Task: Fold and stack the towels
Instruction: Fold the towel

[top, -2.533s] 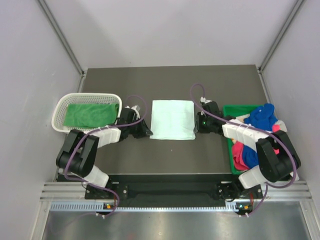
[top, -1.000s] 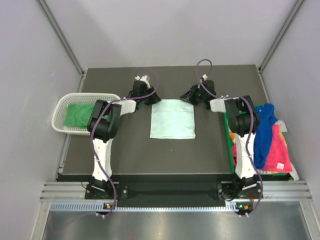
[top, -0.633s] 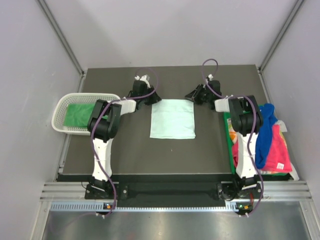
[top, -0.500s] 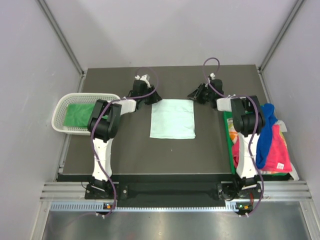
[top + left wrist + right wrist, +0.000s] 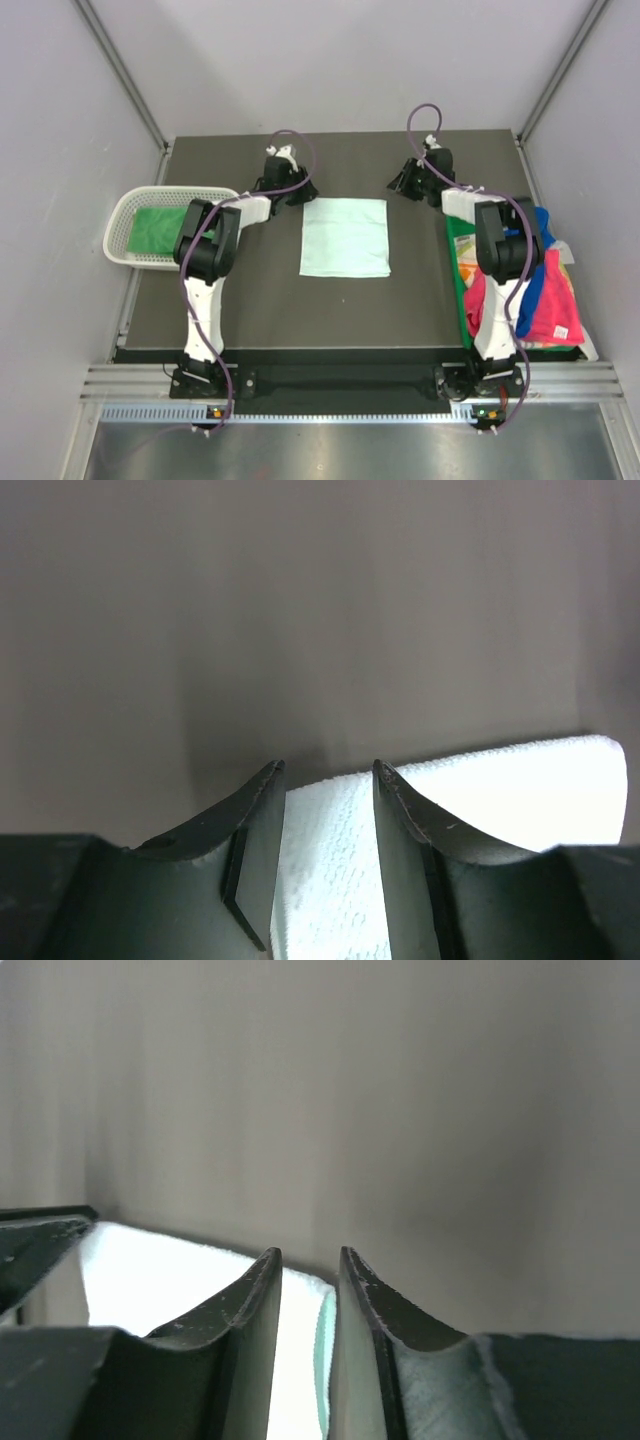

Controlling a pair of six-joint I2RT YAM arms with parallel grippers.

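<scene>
Pale mint towel (image 5: 344, 236) lies folded flat at the centre of the table (image 5: 340, 310); green towel (image 5: 150, 230) sits in the white basket (image 5: 120, 215) at left; pink and blue towels (image 5: 555, 302) lie heaped, unfolded, in the green bin (image 5: 461, 275) at right. Left gripper (image 5: 328, 772) and right gripper (image 5: 310, 1255) stand just off the mint towel's far corners, jaws parted, gripping nothing; judged: this towel needs another fold, stacking it and working through the heap remain.

Pale mint towel (image 5: 345, 237) lies folded flat, square, mid-counter (image 5: 300, 320); green towel (image 5: 153, 229) sits far left; pink towel (image 5: 553, 305) and blue towel (image 5: 543, 262) lie heaped at right
</scene>
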